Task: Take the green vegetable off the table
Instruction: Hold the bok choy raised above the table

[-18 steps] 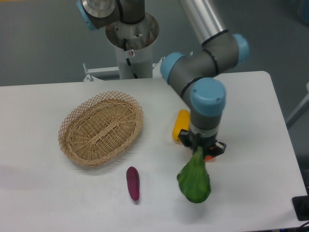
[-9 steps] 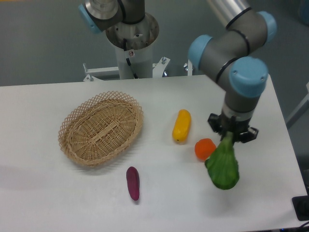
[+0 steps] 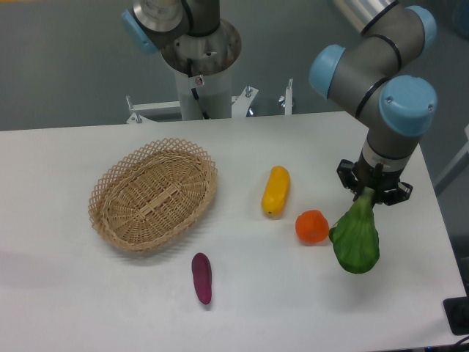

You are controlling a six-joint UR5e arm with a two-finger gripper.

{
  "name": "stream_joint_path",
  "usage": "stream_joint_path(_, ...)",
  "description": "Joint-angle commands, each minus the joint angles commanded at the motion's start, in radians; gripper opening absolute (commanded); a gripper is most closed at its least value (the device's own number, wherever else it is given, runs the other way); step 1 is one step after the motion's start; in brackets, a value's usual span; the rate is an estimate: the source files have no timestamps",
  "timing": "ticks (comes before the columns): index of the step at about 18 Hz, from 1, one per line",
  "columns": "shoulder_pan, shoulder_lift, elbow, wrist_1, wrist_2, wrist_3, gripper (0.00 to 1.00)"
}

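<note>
White worktop (image 3: 66,308): basket (image 3: 152,193) left, eggplant (image 3: 201,277), yellow vegetable (image 3: 275,191), orange (image 3: 312,226). Far right, tool (image 3: 374,192) clamps green vegetable (image 3: 357,240) by its stem, long axis near-vertical, leafy end down, lifted beside the orange.

My gripper (image 3: 373,192) pinches the green vegetable (image 3: 357,240) by its stem, leaves hanging near the table's (image 3: 66,308) right edge. The orange (image 3: 312,226) sits just beside it.

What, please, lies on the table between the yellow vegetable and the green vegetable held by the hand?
In the fixed camera view, only the orange lies between the yellow vegetable and the green vegetable, which hangs from the hand.
</note>
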Motion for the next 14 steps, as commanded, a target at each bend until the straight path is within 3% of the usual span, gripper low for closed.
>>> stream_joint_path(14, 0.028, -0.006, 0.0, 0.008, -0.043, 0.057, 0.22)
